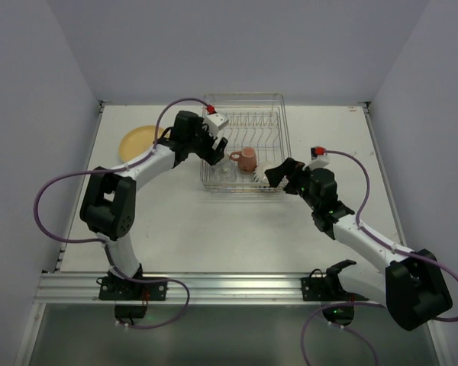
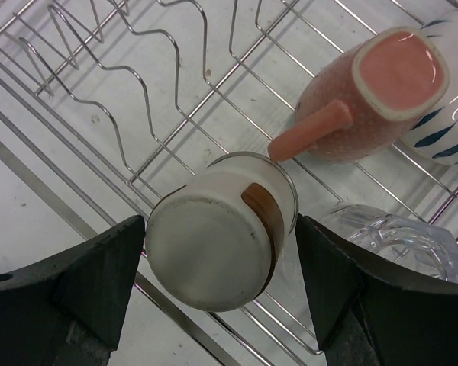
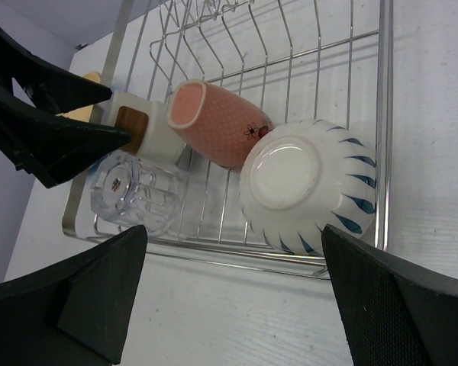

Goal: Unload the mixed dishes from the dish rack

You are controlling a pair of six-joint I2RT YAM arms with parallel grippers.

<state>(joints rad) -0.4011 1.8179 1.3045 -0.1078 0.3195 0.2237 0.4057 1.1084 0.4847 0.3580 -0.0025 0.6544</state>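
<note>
The dish rack (image 1: pixel 244 97) stands at the back middle of the table. Inside it lie a brown-banded cup (image 2: pixel 221 229), a pink mug (image 2: pixel 366 91), a white cup with blue leaf marks (image 3: pixel 305 187) and a clear glass (image 3: pixel 133 194). My left gripper (image 2: pixel 220 221) is down in the rack's left end. Its jaws straddle the brown cup, with a small gap still showing on the right side. Just outside the rack's front wire, my right gripper (image 3: pixel 235 232) stands open and empty, facing the white cup. A yellow-orange plate (image 1: pixel 137 139) lies on the table left of the rack.
The rack's upright plate prongs (image 2: pixel 137 46) hold nothing. White walls close in the table at the back and on both sides. The left arm's fingers (image 3: pixel 46 114) show in the right wrist view, beside the brown cup.
</note>
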